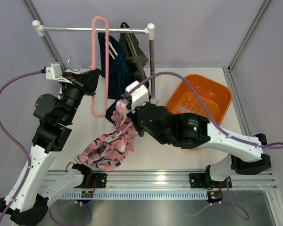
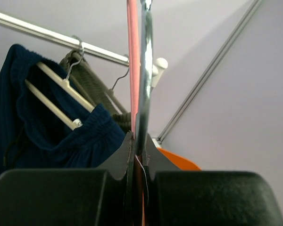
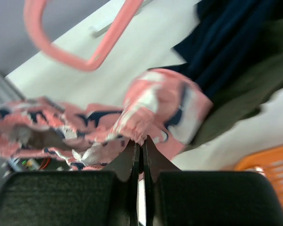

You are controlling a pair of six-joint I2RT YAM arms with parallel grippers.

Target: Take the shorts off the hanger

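Observation:
My left gripper is shut on the pink hanger, which is held in the air, off the rail; in the left wrist view the hanger runs up from between my jaws. My right gripper is shut on the pink shorts with navy and white blotches, which trail from the gripper down onto the table, off the hanger. The right wrist view shows the cloth pinched at the jaw tips. The navy shorts and the olive shorts hang on white hangers on the rail.
An orange basket stands at the right, behind my right arm. The rail's right post stands just behind my right gripper. Frame poles run along the back corners.

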